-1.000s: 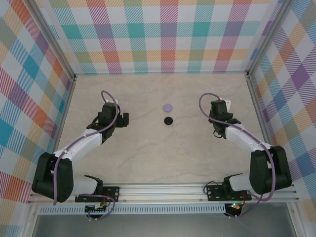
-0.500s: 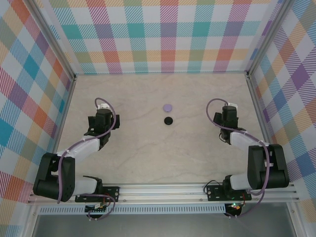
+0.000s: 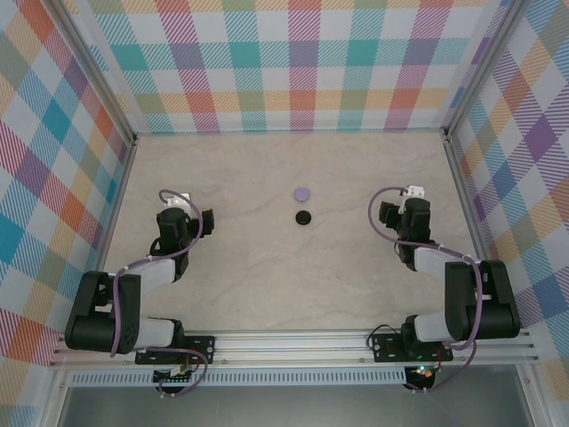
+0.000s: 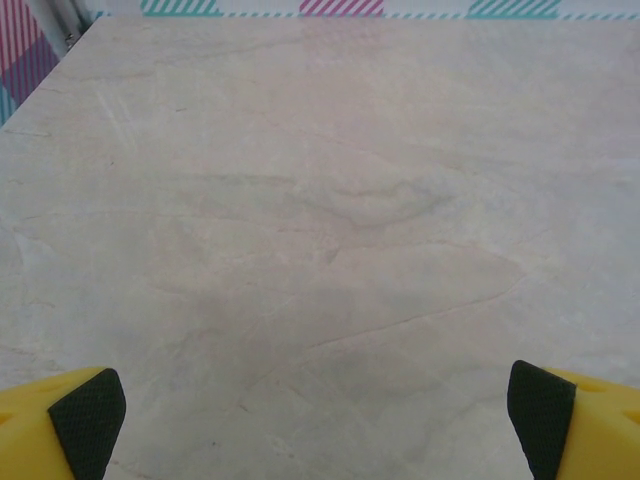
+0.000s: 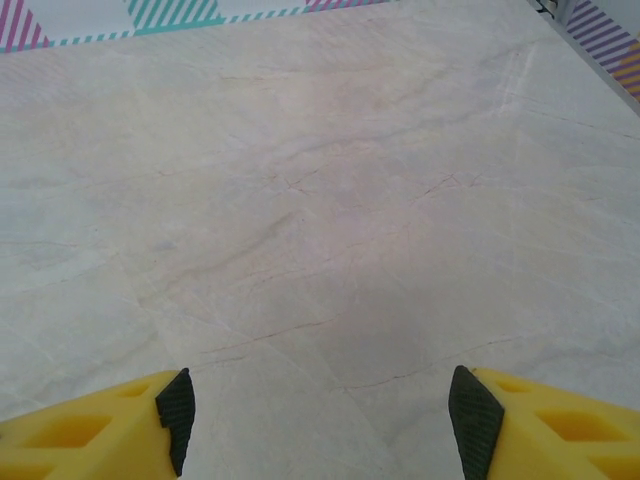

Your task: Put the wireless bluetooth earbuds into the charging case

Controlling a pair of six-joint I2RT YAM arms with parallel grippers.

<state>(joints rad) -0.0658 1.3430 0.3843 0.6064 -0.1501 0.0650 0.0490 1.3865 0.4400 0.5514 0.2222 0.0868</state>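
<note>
Lavender puck (image 3: 302,193): round, flat | black puck (image 3: 303,217): round, just nearer | left gripper: spread wide, empty | right gripper: part open, empty

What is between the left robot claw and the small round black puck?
Bare beige marble-look tabletop, in the top view, from the left gripper to the small round black puck.

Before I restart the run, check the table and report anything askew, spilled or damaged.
Nothing stands out. The lavender puck and the black puck lie flat and apart mid-table. The left tool and right tool hang open above the tabletop, with no spill seen.
</note>
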